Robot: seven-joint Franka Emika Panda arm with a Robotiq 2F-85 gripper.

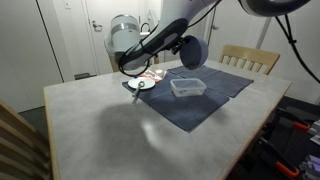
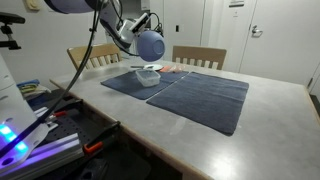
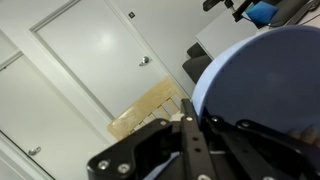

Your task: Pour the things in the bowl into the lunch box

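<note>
My gripper (image 1: pixel 181 46) is shut on the rim of the round blue bowl (image 1: pixel 192 53) and holds it tipped on its side in the air above the clear lunch box (image 1: pixel 187 87). In an exterior view the bowl (image 2: pixel 150 45) hangs just above the lunch box (image 2: pixel 148 76). In the wrist view the bowl (image 3: pixel 265 85) fills the right side, its rim pinched between my fingers (image 3: pixel 195 125). The bowl's contents are partly visible.
The lunch box lies on a dark blue cloth (image 1: pixel 215 98) on a grey table (image 1: pixel 100 130). A small white plate (image 1: pixel 146 85) with a utensil sits on the cloth. Wooden chairs (image 1: pixel 250 58) stand at the far side. A door and white walls lie behind.
</note>
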